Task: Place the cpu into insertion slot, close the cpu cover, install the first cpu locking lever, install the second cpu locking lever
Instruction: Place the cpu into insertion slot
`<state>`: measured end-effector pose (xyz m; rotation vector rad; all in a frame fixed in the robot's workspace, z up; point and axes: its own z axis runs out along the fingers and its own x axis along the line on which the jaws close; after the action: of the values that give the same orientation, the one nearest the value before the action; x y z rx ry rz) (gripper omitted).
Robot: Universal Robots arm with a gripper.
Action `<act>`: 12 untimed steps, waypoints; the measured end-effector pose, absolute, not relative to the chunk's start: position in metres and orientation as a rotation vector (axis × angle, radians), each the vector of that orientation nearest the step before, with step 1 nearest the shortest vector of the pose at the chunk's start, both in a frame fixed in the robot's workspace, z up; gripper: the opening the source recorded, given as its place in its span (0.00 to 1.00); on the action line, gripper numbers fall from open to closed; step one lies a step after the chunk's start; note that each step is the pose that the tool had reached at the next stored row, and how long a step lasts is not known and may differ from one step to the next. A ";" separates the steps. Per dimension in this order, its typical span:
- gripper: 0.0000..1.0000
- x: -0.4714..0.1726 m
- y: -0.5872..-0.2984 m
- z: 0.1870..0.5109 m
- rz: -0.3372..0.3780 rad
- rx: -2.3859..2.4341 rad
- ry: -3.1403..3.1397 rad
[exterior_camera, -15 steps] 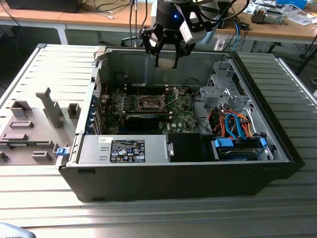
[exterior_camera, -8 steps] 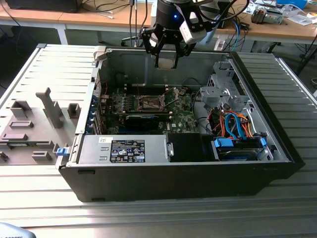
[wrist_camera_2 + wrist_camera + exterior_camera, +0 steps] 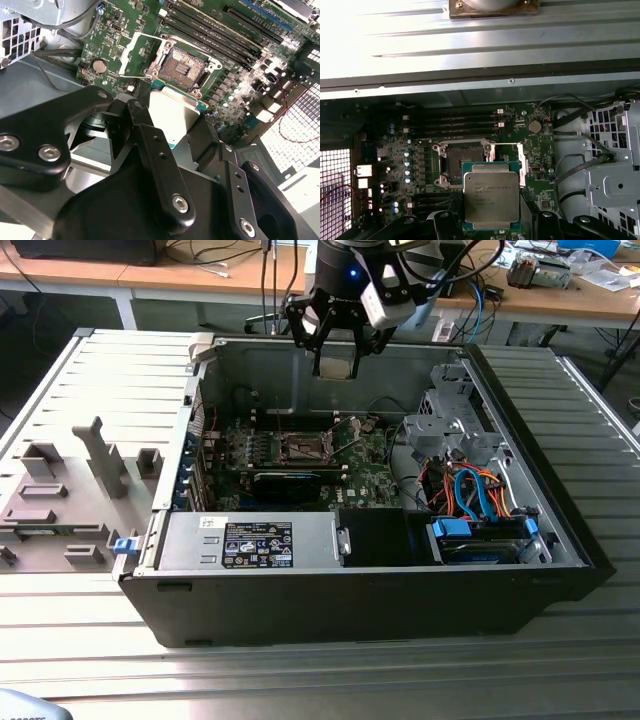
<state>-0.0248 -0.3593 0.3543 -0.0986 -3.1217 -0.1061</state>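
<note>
**Exterior view.** Even, diffuse room light. The ribbed metal counter (image 3: 330, 680) carries a soft sheen, and the inside of the open computer case (image 3: 300, 610) lies in shade.

**First wrist view.** Part of a ribbed metal surface (image 3: 420, 45) is washed out to white. The vent grille (image 3: 335, 185) glows white with light coming through it.

**Second wrist view.** Glare bleaches the metal top of the chip (image 3: 172, 117). The black fingers (image 3: 160, 160) sit in deep shadow, broken by small highlights on their screws.
</note>
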 end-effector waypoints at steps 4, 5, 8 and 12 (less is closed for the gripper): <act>0.54 -0.025 -0.359 0.354 -0.102 -0.129 -3.121; 0.54 -0.025 -0.359 0.354 -0.101 -0.138 -3.121; 0.54 -0.025 -0.359 0.354 -0.098 -0.153 -3.121; 0.54 -0.025 -0.359 0.354 -0.098 -0.163 -3.121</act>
<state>-0.0248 -0.3593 0.3540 -0.1627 -3.1208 -0.0975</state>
